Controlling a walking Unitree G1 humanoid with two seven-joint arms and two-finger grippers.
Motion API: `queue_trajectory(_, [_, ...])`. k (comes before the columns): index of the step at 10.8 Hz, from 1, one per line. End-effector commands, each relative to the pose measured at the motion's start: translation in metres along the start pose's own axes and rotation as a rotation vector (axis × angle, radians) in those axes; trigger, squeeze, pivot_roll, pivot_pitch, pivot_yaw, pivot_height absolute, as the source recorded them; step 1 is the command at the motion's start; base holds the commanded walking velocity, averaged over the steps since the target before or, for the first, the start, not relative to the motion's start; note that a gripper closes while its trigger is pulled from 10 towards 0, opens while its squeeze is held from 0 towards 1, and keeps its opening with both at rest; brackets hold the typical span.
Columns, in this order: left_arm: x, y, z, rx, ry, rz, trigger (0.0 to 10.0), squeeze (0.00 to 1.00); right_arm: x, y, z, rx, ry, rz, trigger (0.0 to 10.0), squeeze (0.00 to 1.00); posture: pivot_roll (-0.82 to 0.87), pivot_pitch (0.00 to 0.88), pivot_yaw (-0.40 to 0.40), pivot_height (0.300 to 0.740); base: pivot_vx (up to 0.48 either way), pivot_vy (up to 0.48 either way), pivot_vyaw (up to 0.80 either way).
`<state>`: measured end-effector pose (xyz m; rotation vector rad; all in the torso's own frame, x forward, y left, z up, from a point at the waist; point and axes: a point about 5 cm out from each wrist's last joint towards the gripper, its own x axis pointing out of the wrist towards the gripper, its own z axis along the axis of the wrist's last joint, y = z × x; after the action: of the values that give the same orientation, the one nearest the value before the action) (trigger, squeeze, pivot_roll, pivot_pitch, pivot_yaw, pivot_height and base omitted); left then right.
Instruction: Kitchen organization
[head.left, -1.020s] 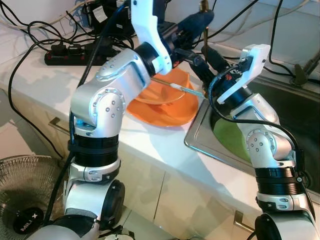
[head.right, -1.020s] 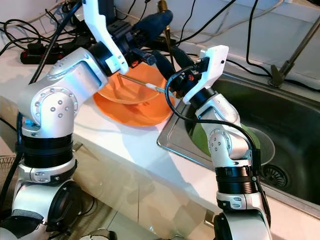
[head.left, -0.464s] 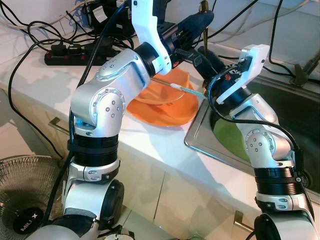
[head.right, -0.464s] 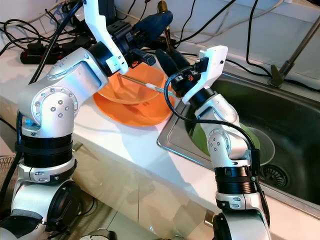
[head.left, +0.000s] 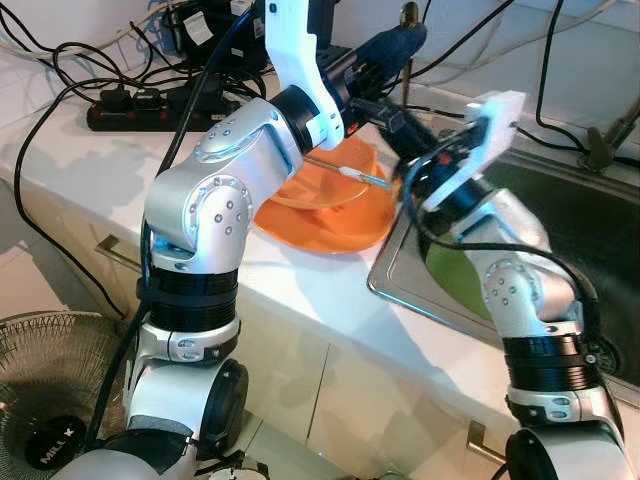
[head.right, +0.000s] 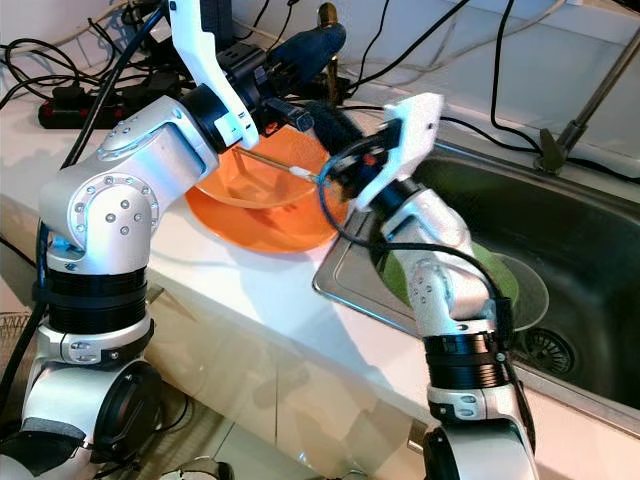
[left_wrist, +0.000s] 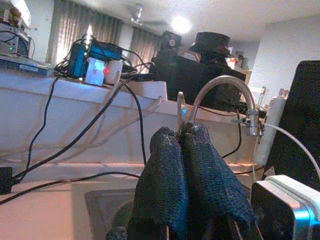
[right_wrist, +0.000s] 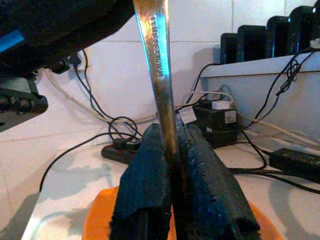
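- Broadly, the head views show both arms raised over the counter's edge, where an orange bowl (head.left: 352, 160) sits in an orange plate (head.left: 330, 228) just beside the sink (head.left: 395, 275). A green plate (head.left: 455, 278) lies down in the basin. A thin pale-tipped utensil (head.left: 352, 173) rests slanted across the bowl. The left gripper (head.left: 392, 42) is held high behind the bowl, and the right gripper (head.left: 402, 128) is close below it, over the bowl's far rim. From here I cannot tell how either claw stands.
- Left wrist view: the left gripper (left_wrist: 184, 150) has its fingers pressed together, with a thin metal edge (left_wrist: 181, 107) poking up from between the tips. The faucet (left_wrist: 220, 85) curves behind it.
- Right wrist view: the right gripper (right_wrist: 172, 145) pinches a flat metal handle (right_wrist: 156, 50), which rises straight out of the fingers. The orange plate (right_wrist: 100, 220) lies beneath.
- Progress: the two claws may be gripping the same piece of cutlery, which would suggest a hand-over from one to the other, but the pictures do not settle this. Nothing looks put away yet. The bowl, both plates and the slanted utensil all remain to be sorted, so most of the organizing appears to lie ahead.
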<state>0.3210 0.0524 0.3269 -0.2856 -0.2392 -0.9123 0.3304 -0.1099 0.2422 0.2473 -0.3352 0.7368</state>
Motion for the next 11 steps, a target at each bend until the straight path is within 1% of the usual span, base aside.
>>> queue_trajectory(1, [0.002,-0.005,0.003,0.021,-0.006,-0.026,10.0,0.00,-0.009,-0.016,0.004,0.004,-0.021,-0.090,0.0,0.00,0.08,0.039,-0.062,0.740,0.000,0.000,0.00])
queue_trajectory(3, [0.003,-0.004,0.000,0.016,-0.007,-0.027,10.0,0.00,-0.009,-0.016,0.004,0.003,-0.020,-0.093,0.0,0.00,0.08,0.039,-0.062,0.740,0.000,0.000,0.00])
queue_trajectory(4, [0.002,-0.003,0.002,0.009,-0.015,-0.022,10.0,1.00,-0.009,-0.017,0.004,0.002,-0.020,-0.096,0.0,0.00,0.08,0.037,-0.064,0.740,0.000,0.000,0.00])
queue_trajectory(7, [0.002,-0.003,0.005,0.004,-0.028,-0.017,10.0,1.00,-0.009,-0.020,0.005,0.000,-0.026,-0.115,0.0,0.00,0.08,0.037,-0.064,0.740,0.000,0.000,0.00])
queue_trajectory(8, [0.002,-0.003,0.006,0.011,-0.037,-0.007,10.0,1.00,-0.009,-0.025,0.008,-0.005,-0.043,-0.159,0.0,0.00,0.08,0.037,-0.064,0.740,0.000,0.000,0.00])
queue_trajectory(9, [0.001,-0.003,0.006,0.033,-0.031,0.000,10.0,0.94,-0.010,-0.034,0.012,-0.019,-0.056,-0.226,0.0,0.00,0.08,0.037,-0.064,0.740,0.000,0.000,0.00])
queue_trajectory(10, [0.000,-0.002,0.001,0.079,0.003,-0.002,10.0,0.00,-0.014,-0.049,0.015,-0.045,-0.062,-0.338,0.0,0.00,0.08,0.037,-0.064,0.740,0.000,0.000,0.00])
queue_trajectory(11, [-0.003,-0.001,-0.009,0.108,0.045,-0.011,10.0,0.00,-0.021,-0.066,0.018,-0.068,-0.062,-0.468,10.0,0.00,0.07,0.039,-0.067,0.740,0.000,0.000,0.00])
